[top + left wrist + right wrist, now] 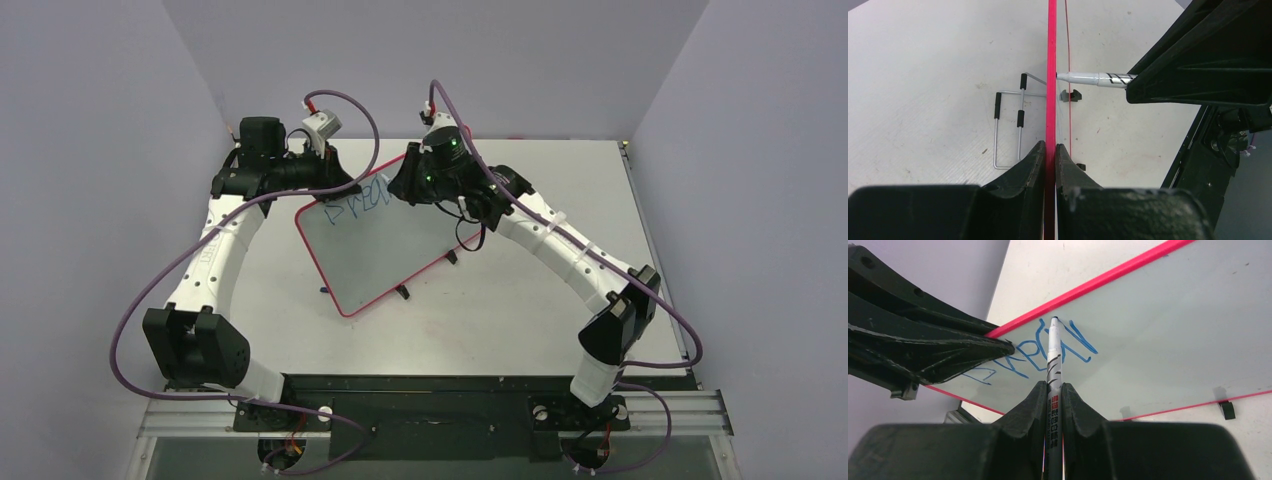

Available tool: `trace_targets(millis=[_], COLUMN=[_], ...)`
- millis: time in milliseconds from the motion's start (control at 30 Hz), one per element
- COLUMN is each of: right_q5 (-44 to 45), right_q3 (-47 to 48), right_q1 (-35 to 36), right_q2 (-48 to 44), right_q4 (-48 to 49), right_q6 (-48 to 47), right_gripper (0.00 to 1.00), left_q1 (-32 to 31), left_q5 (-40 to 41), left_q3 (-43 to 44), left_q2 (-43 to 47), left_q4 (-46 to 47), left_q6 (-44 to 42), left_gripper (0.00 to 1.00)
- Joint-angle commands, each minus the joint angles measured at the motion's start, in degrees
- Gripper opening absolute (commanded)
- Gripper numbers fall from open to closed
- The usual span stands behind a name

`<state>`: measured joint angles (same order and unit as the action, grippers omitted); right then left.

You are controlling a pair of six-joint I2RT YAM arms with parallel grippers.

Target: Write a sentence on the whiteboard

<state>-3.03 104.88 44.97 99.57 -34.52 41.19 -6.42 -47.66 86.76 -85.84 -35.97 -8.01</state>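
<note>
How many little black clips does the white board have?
2. Both sit on the whiteboard's lower right edge in the top view: the first clip near the bottom corner, the second clip further up. Others may be hidden along the far edge.

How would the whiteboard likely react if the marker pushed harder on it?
Probably stiff: the whiteboard shows a straight red rim, with no visible sag. Likely light, since the left gripper steadies it by pinching only the thin rim. It might pivot under the marker, being gripped at one edge.
</note>
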Motion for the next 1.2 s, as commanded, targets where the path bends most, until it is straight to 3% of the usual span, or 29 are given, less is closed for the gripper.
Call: trace_targets(millis=[0, 1167], right_q5=[0.58, 1.30], right_q3=[3.82, -5.92], right_q1=[-0.49, -2.19], right_q2=[1.62, -1.55], right_q4=[1.38, 1.98], right_q6=[-0.15, 0.36], right_gripper=[0.00, 0.00], left_q1=[0.00, 0.00], left_q5=[-2.47, -2.61], left_q3=[1.02, 1.00], left_q2=[3.92, 4.07], left_q4=[7.29, 7.64], left_q6=[-1.46, -1.28], left_gripper=[0.00, 0.00])
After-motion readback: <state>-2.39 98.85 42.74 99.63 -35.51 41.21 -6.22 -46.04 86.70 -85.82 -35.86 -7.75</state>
